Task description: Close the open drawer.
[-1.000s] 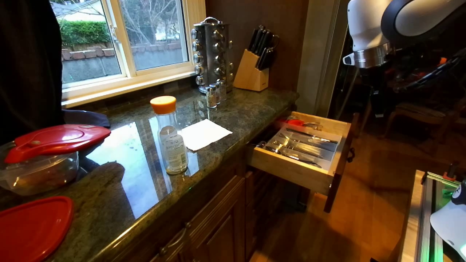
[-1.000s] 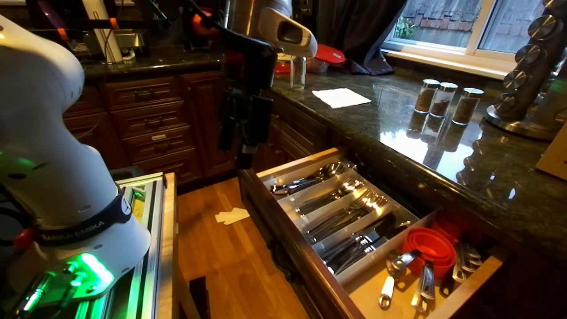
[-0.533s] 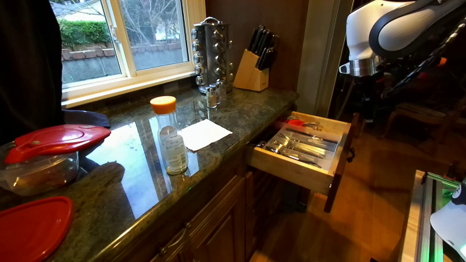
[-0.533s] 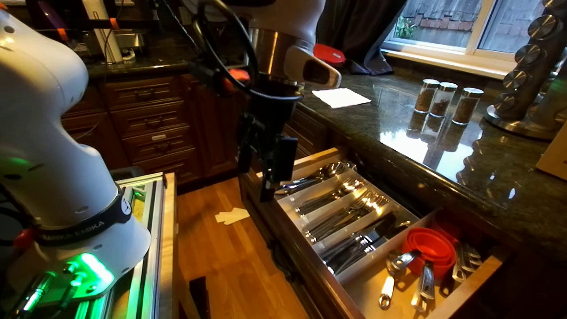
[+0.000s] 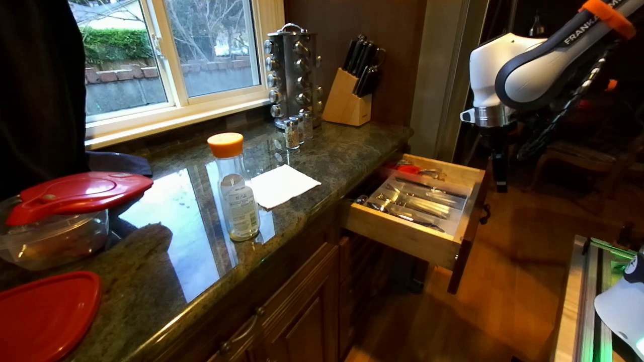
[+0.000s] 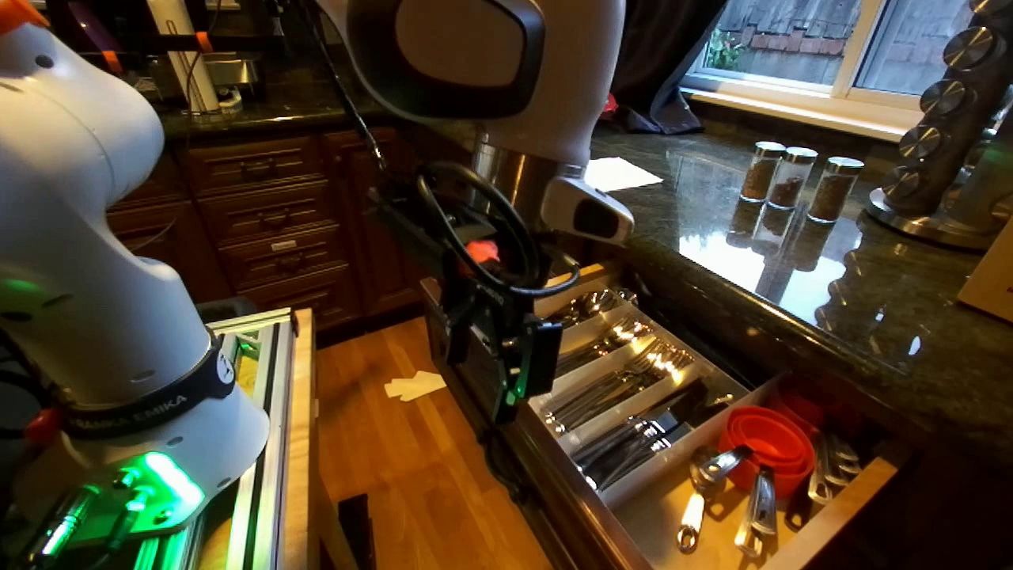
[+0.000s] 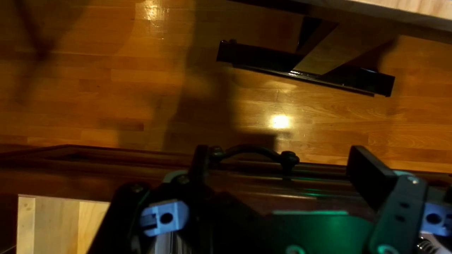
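The drawer (image 5: pixel 402 239) stands pulled out under the counter in both exterior views. Its light wood inside holds cutlery in a divided tray (image 6: pixel 617 495), with red measuring cups (image 6: pixel 768 447). In the wrist view its dark brown front panel (image 7: pixel 106 173) crosses the lower part, with a dark curved handle (image 7: pixel 254 148). My gripper (image 7: pixel 280 158) is open and empty, its fingers wide apart on either side over the panel's top. In the exterior views the gripper (image 6: pixel 506 396) (image 5: pixel 499 186) hangs pointing down at the drawer front. I cannot tell whether it touches the panel.
The granite counter (image 5: pixel 352 156) runs above the drawer. It bears a bottle with an orange cap (image 5: pixel 239 201), white paper (image 5: pixel 284 186), spice jars (image 6: pixel 835 190) and a knife block (image 5: pixel 347 98). The robot's base table (image 6: pixel 301 380) stands across the wood floor (image 6: pixel 396 467).
My gripper has moved down and along the drawer front toward its middle, rightward and down in one view, leftward and down in another. The drawer has not moved.
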### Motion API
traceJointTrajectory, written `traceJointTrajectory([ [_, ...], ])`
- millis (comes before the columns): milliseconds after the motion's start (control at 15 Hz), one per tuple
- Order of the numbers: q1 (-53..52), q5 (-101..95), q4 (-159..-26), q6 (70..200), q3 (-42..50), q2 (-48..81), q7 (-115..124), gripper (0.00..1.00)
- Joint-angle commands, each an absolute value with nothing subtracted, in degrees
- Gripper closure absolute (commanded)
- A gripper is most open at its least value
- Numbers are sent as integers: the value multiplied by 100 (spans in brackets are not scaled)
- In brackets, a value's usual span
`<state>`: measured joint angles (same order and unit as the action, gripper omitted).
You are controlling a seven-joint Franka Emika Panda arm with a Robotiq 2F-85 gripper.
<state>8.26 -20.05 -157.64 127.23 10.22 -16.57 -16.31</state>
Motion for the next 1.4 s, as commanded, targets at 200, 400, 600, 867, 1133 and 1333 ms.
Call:
traceJointTrajectory([
  [200, 1032, -2022, -15754, 13373, 1148, -915, -1688, 0],
  [400, 1094, -2044, -15753, 13856, 1162, -764, -1669, 0],
  [600, 1102, -1922, -15747, 14349, 1177, -659, -1752, 0],
  [867, 1085, -1765, -15754, 14914, 1192, -572, -1864, 0],
  [1133, 996, -1295, -15754, 15629, 1199, -486, -2266, 0],
  [1333, 886, -747, -15748, 16030, 1210, -426, -2759, 0],
])
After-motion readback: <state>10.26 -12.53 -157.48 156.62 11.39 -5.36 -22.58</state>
